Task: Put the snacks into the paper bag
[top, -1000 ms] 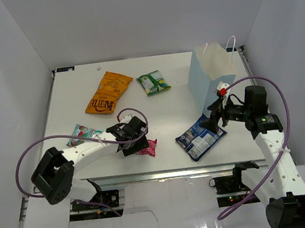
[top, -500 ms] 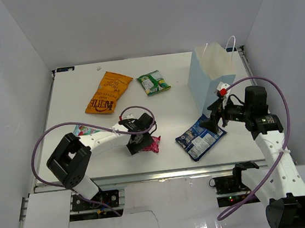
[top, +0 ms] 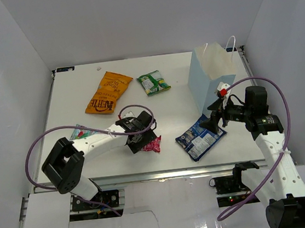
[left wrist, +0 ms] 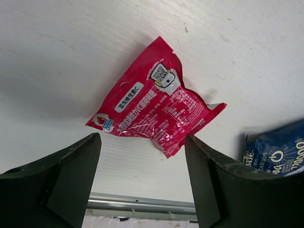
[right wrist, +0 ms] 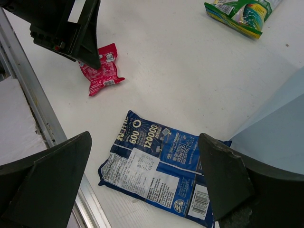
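Observation:
The small red packet lies flat near the table's front edge. My left gripper is open and empty just above and left of it. In the left wrist view the red packet lies ahead of the open left gripper. My right gripper is open and empty over the blue-and-white packet. In the right wrist view that packet lies between the spread jaws of my right gripper. The light-blue paper bag stands upright at the back right. The dark brown bar is out of view.
The long orange chip bag and the green packet lie at the back middle. The teal packet lies at the left, partly under the left arm. A metal rail runs along the front edge.
My left arm has swung its elbow and brought its gripper a little right, onto the red packet's left side. The red packet has shifted a little right and back. The right arm and the other packets have not moved.

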`<action>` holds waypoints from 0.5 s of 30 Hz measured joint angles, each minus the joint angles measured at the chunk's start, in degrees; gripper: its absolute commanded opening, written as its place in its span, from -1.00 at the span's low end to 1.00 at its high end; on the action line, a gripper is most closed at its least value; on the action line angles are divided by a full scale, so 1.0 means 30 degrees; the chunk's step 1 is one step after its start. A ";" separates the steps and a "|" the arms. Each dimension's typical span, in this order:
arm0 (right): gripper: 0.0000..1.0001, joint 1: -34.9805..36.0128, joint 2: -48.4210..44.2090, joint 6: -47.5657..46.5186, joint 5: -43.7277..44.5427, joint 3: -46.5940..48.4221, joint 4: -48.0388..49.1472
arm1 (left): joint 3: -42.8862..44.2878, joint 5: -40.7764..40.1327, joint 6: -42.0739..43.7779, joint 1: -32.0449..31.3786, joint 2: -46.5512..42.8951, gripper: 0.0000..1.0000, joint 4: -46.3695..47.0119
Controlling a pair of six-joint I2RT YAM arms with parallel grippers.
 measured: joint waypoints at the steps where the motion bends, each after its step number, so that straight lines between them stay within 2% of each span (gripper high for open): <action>1: 0.96 0.0000 0.0000 -0.0007 0.0000 0.0000 0.0007 | 0.0080 0.0095 -0.0022 0.0000 0.0036 0.65 -0.0015; 11: 0.96 0.0000 0.0000 -0.0095 0.0000 0.0000 0.0007 | 0.1887 0.0838 -0.0066 -0.0102 0.3082 0.65 -0.0153; 15: 0.97 0.0000 0.0000 -0.0131 0.0000 0.0000 0.0007 | 0.2317 0.0787 -0.0036 -0.0109 0.3738 0.57 -0.0481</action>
